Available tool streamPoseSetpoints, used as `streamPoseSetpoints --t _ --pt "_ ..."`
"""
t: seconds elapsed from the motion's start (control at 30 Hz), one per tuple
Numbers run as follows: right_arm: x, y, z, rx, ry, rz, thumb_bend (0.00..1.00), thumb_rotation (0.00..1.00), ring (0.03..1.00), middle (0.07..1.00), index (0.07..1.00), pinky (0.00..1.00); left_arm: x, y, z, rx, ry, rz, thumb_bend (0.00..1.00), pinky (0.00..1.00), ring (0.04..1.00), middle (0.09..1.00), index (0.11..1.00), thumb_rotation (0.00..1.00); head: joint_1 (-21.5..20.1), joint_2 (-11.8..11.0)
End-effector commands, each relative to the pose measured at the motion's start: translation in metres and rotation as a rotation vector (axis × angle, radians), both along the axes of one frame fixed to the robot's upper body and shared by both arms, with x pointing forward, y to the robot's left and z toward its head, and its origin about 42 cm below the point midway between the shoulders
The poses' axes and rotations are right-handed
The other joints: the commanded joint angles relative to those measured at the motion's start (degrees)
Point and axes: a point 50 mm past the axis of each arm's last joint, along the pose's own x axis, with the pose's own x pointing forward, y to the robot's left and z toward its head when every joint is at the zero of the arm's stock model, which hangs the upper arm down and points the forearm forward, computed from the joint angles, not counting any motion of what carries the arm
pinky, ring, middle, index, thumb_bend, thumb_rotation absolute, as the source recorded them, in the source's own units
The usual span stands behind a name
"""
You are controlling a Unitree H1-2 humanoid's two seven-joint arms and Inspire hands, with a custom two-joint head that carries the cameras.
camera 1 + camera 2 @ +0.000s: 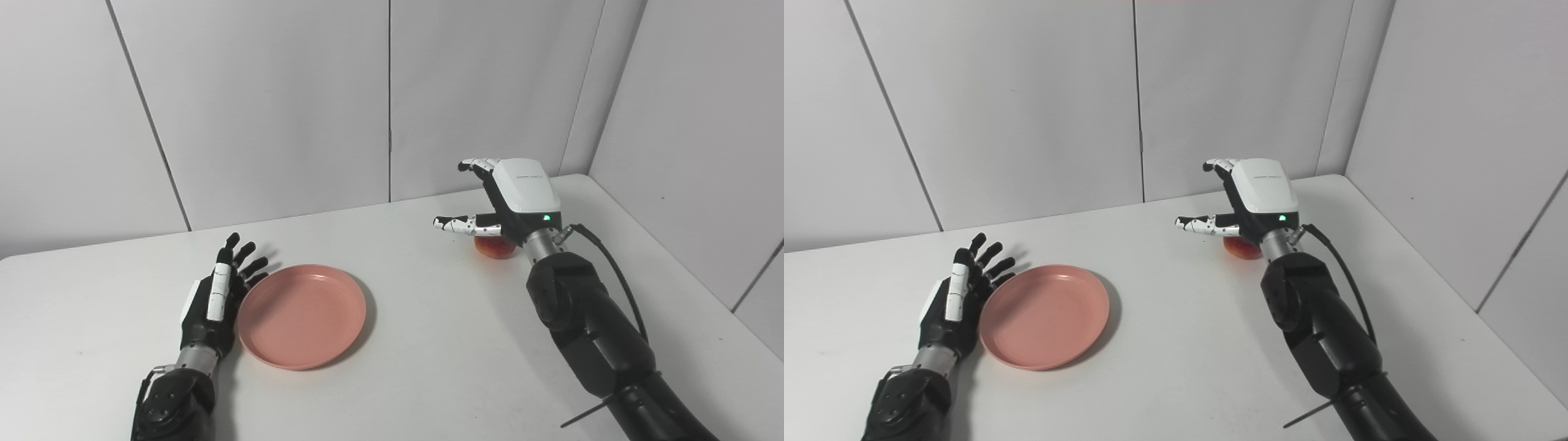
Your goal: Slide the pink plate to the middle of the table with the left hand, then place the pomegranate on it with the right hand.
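Pomegranate (495,247), far right on table (429,367), mostly hidden under splayed, empty right hand (511,199): likely firm, round, roll-prone, best cupped around sides; plate (302,315) left of centre, touching open left hand (214,300).

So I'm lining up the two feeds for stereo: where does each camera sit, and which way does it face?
Left eye view: on the head, looking down across the white table toward the wall panels; both black arms enter from below.
Right eye view: beside it, a little rightward, facing the same way; same arms.
Shared: round pink plastic plate, left hand at its rim, right hand open above the red pomegranate.
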Motion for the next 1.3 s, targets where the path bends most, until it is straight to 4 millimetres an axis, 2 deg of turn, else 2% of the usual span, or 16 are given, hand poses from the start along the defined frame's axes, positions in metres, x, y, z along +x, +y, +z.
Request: streamPoseSetpoints --t 0.0,0.37,0.53,0.8,1.27 --pt "0.014 -0.010 0.033 -0.001 -0.061 -0.032 0.89 0.74 0.751 0.764 0.735 0.71 -0.002 0.000 -0.006 0.006 0.046 0.000 0.82 0.81 0.849 0.934 1.000 0.92 0.08 0.01" --pt "0.031 -0.022 0.020 -0.001 0.041 -0.092 0.89 0.72 0.760 0.782 0.746 0.70 -0.004 0.001 -0.004 0.013 0.046 -0.002 0.82 0.81 0.854 0.939 1.000 0.93 0.99 0.23" --pt "0.036 -0.024 0.013 -0.006 0.067 -0.104 0.90 0.66 0.732 0.758 0.723 0.65 -0.004 0.003 -0.004 0.020 0.046 -0.003 0.80 0.81 0.860 0.942 1.000 0.95 0.99 0.23" --pt "0.040 -0.028 -0.001 0.006 0.126 -0.134 0.91 0.66 0.731 0.765 0.738 0.64 -0.005 0.005 -0.001 0.019 0.046 0.003 0.81 0.81 0.856 0.937 1.000 0.95 1.80 0.68" --pt "0.037 -0.031 -0.040 0.027 0.202 -0.165 0.92 0.51 0.714 0.760 0.723 0.59 -0.008 0.002 0.002 0.022 0.051 0.010 0.82 0.82 0.860 0.942 1.000 0.95 2.82 1.07"
